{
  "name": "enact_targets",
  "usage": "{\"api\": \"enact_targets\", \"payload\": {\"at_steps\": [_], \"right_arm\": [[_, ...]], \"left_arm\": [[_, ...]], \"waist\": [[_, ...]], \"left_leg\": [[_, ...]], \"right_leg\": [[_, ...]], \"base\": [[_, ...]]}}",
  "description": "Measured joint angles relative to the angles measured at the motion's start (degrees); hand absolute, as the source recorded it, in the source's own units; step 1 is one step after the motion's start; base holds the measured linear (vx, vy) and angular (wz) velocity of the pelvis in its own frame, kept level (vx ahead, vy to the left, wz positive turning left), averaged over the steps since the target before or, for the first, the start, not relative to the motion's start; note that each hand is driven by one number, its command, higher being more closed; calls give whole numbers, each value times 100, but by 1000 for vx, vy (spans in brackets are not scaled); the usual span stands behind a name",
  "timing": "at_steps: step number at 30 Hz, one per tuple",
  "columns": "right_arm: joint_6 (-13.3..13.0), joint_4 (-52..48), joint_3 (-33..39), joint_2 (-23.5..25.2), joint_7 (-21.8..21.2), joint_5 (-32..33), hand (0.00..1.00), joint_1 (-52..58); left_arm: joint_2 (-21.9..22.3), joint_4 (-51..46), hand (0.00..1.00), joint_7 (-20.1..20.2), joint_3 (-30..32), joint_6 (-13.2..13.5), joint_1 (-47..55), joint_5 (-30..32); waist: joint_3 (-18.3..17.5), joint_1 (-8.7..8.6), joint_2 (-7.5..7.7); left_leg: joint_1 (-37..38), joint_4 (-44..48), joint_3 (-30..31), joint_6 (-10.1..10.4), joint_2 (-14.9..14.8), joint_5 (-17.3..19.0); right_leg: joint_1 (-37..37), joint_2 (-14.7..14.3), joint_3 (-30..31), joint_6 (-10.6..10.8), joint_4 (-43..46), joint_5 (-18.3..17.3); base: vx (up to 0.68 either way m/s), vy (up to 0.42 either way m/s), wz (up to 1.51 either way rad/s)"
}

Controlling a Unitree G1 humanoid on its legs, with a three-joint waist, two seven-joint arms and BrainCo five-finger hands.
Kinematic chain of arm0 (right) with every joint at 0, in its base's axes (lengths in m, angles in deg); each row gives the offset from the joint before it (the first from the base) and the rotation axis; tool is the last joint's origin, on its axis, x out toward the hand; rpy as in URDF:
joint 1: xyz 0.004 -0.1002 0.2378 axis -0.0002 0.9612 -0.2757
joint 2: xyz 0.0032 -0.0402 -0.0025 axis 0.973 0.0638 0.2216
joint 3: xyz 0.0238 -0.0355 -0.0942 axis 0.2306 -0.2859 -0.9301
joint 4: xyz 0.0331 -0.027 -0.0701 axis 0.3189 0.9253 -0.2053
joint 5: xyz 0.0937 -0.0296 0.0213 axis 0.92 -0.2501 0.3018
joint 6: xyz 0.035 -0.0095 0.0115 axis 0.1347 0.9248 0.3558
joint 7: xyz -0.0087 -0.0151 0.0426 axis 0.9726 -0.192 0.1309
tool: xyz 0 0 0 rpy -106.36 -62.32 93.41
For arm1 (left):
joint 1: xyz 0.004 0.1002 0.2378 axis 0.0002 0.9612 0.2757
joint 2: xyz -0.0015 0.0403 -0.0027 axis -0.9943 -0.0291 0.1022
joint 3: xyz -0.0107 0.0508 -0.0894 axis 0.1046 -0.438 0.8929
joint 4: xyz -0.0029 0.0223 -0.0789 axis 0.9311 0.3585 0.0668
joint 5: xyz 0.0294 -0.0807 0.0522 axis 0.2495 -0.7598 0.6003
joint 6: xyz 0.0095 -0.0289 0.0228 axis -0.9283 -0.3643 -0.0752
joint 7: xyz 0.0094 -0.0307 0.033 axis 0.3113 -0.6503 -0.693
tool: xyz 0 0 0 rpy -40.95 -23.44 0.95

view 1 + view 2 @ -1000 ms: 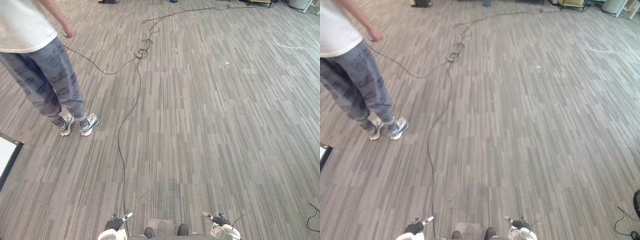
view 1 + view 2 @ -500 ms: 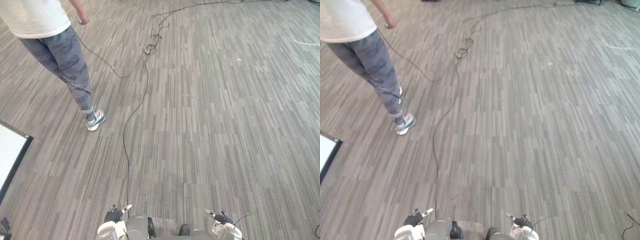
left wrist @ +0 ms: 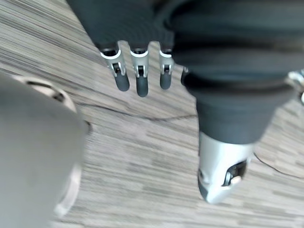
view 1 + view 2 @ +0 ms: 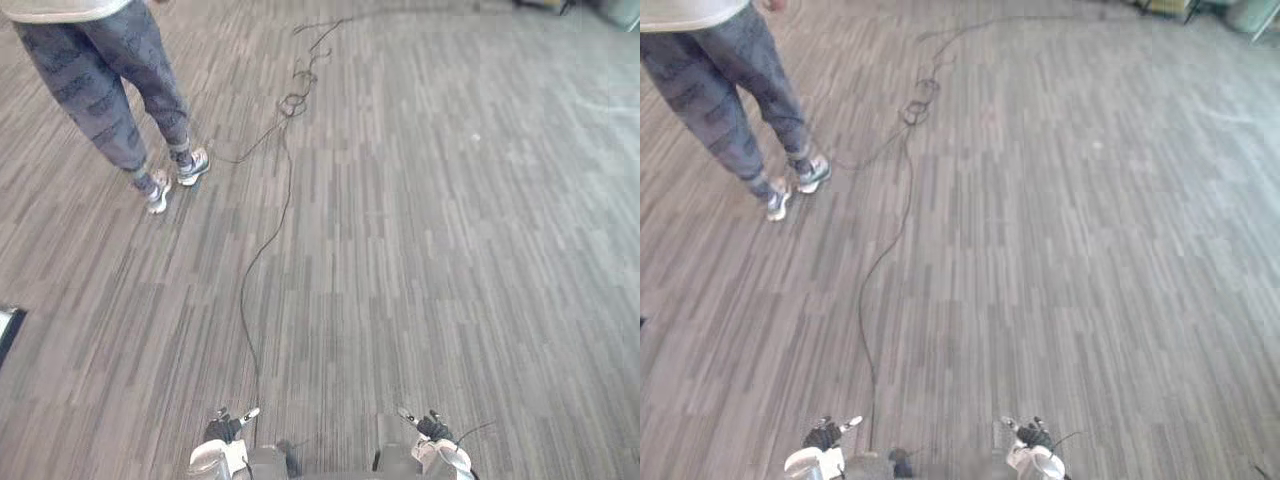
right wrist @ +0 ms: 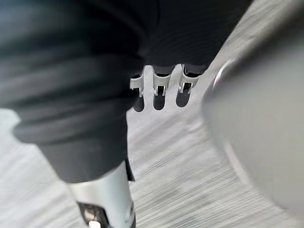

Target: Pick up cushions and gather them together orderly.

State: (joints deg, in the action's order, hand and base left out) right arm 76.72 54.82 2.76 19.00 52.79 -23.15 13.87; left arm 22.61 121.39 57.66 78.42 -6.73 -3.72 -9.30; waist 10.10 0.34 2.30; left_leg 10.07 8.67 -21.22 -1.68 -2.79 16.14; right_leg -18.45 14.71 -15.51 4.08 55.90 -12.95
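Grey striped floor [image 4: 450, 250] spans the scene. A person [image 4: 105, 80] in grey patterned trousers and pale shoes [image 4: 192, 166] stands toward its far left corner. Left hand [image 3: 137, 71] and right hand [image 5: 159, 90] hang low at the near edge, fingers straight and side by side, holding nothing. Location of the cushions: cannot tell.

A person [image 4: 100, 80] stands far left on the grey striped floor [image 4: 450, 250], seen from the waist down in grey patterned trousers with a pale hem above. Grey-and-white sneakers [image 4: 193, 166] on the feet, one just ahead of the other. A dark-edged corner [image 4: 6, 325] pokes in at the left edge, well apart from the person.
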Motion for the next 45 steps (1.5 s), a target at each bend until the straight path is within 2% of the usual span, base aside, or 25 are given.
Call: {"api": "enact_targets", "payload": {"at_steps": [2, 4, 6, 7, 9, 10, 12, 14, 16, 18, 20, 22, 23, 24, 27, 29, 30, 31, 33, 35, 38, 41, 42, 44, 45], "right_arm": [[6, 46, 0, -71, -1, -3, 0, -14], [23, 126, -6, -154, -8, 13, 0, -56], [29, 262, -7, -194, -4, -17, 0, -50], [41, 316, 25, -256, -12, -9, 0, -76], [22, 221, 128, -346, -21, -57, 0, -103], [23, 183, 208, -300, -25, -52, 0, -99], [44, 99, 116, -288, -4, -51, 0, -73], [46, 38, -31, -253, 7, -49, 0, -51], [54, -8, -181, -135, 32, 3, 0, 36], [53, -3, -160, -72, 43, 7, 0, 3], [46, -7, -148, 26, 61, 5, 0, -88], [47, 0, -157, 63, 58, 3, 0, -66], [47, 1, -160, 70, 59, 3, 0, -64], [53, 11, -162, 136, 59, 2, 0, -29], [83, 28, -217, 191, 18, 1, 0, 69], [50, -40, -292, 202, 18, 1, 0, 114], [12, -26, -379, 179, -5, 0, 0, 112], [6, -232, -383, 176, -3, -5, 0, 107], [-37, -358, -406, 178, -18, -14, 0, 112], [-38, -407, -452, 174, -48, -38, 0, 100], [-40, -379, -257, 172, -45, -142, 0, 8], [-38, -232, -134, 182, -46, -227, 0, -44], [-20, -257, -93, 132, -62, -235, 0, -67], [-28, -316, -32, 25, -71, -232, 0, -36], [-20, -413, 11, 24, -61, -232, 0, -19]], "left_arm": [[38, 113, 0, 3, -5, -1, -126, 5], [79, 129, 0, 3, -3, -3, -226, 20], [13, 131, 0, 7, -4, -3, -154, 26], [82, 173, 0, 8, 84, -3, -156, 34], [307, 183, 0, 7, 356, -3, -64, 75], [380, 175, 0, 13, 436, -5, -31, 75], [427, 27, 0, 13, 488, -6, -21, 78], [421, -175, 0, 31, 582, 11, -86, 70], [382, -424, 0, 43, 557, 84, -101, 68], [393, -513, 0, 46, 511, 126, -94, 55], [426, -568, 0, 44, 500, 141, -106, 49], [439, -562, 0, 17, 466, 147, -103, 17], [437, -553, 0, 13, 464, 148, -101, 18], [400, -525, 0, -2, 470, 140, -61, 17], [254, -541, 0, 0, 455, 127, -29, -30], [168, -503, 0, -9, 398, 112, -50, -43], [128, -402, 0, -15, 284, 103, -59, -46], [130, -301, 0, -31, 144, 81, -69, -43], [220, -256, 0, -35, 119, 77, -83, -42], [236, -232, 0, -30, 118, 79, -176, -42], [246, -58, 0, -2, -7, 66, -348, -29], [240, 102, 0, 10, 11, 7, -289, 70], [306, 105, 0, 11, 112, -4, -303, 130], [406, 96, 0, 19, 249, -9, -257, 208], [471, 40, 0, 16, 272, -13, -247, 237]], "waist": [[16, -86, -22], [77, -149, -86], [156, -226, 107], [249, -287, 7], [198, -251, -389], [161, -260, -531], [189, -209, -634], [309, -117, -563], [328, 27, -308], [275, 153, -243], [256, 265, -282], [204, 337, -277], [198, 346, -274], [115, 387, -226], [-85, 383, 32], [-73, 384, 136], [-46, 349, 124], [19, 270, 47], [72, 249, -107], [73, 236, -66], [113, 112, 31], [138, -40, 148], [164, -38, 33], [110, -77, -269], [149, -79, -417]], "left_leg": [[214, -68, 52, 0, -67, 0], [539, -293, 234, -1, -156, 1], [889, -464, 636, 3, 51, -3], [1192, -404, 976, 54, -48, -24], [995, 300, 1107, 300, -463, -172], [435, 1560, 1282, 874, -753, -548], [-444, 3367, 1407, 1364, -1165, -1166], [-1161, 4849, 1021, 1160, -1523, -654], [-1926, 4886, 371, 762, -1508, -129], [-2344, 4225, 179, 582, -1404, -24], [-2814, 2596, 206, 563, -1106, -78], [-3035, 812, 851, 694, -596, -830], [-3038, 770, 894, 698, -570, -921], [-2979, 767, 981, 651, -433, -1508], [-2929, 1467, 583, 188, -360, -857], [-2462, 1657, 229, 68, -376, -431], [-2000, 1618, 11, 24, -392, -248], [-1388, 1477, -177, -27, -417, -136], [-634, 1157, -464, 44, -526, 11], [-126, 793, -652, 189, -507, 117], [400, 183, -823, 206, -314, 120], [896, -111, -694, 275, -20, 82], [1169, -24, -498, 389, -92, 16], [928, 1111, -107, 754, -571, -203], [356, 2589, 246, 910, -952, -640]], "right_leg": [[-362, -163, -483, -182, -1053, -77], [-635, -582, -563, -217, -3249, 719], [-600, -646, -193, -135, -4324, 1238], [-565, -800, 41, -603, -3897, 1863], [-523, -1065, -110, -700, -3579, 1305], [-335, -1284, -190, -736, -3635, 1073], [75, -1575, -135, -812, -3947, 910], [767, -1800, 48, -1037, -4259, 712], [1729, -1803, 270, -1046, -4700, 458], [1998, -1776, 412, -943, -4866, 428], [2459, -1675, 760, -781, -5144, 313], [2852, -1387, 1133, -478, -5335, 5], [2876, -1362, 1161, -464, -5337, -26], [2955, -1210, 1392, -364, -5328, -141], [2544, -855, 1657, -244, -4237, -140], [1838, -661, 1639, 263, -2349, 47], [1247, -544, 1600, 690, -857, 266], [873, -368, 1149, 498, 93, 206], [546, -264, 390, 218, 370, 86], [96, -222, -266, 34, 141, -51], [-369, -363, -1087, -291, -1812, 100], [-355, -675, -1106, -673, -3939, 1173], [-308, -798, -909, -1213, -3575, 1510], [-130, -1012, -951, -1181, -3247, 969], [64, -1238, -918, -1194, -3219, 687]], "base": [[469, -46, 40], [492, -133, 59], [558, -212, 66], [572, -256, 39], [637, -309, -9], [587, -285, -19], [631, -207, -18], [687, -131, -29], [621, -103, -30], [532, -9, -64], [578, 104, -83], [641, 269, -74], [617, 320, -93], [541, 270, -84], [659, 313, -82], [587, 275, -89], [598, 235, -100], [489, 180, -94], [462, 152, -85], [453, 128, -60], [509, 55, -15], [617, -82, 8], [632, -172, -21], [620, -203, -28], [624, -167, -55]]}}
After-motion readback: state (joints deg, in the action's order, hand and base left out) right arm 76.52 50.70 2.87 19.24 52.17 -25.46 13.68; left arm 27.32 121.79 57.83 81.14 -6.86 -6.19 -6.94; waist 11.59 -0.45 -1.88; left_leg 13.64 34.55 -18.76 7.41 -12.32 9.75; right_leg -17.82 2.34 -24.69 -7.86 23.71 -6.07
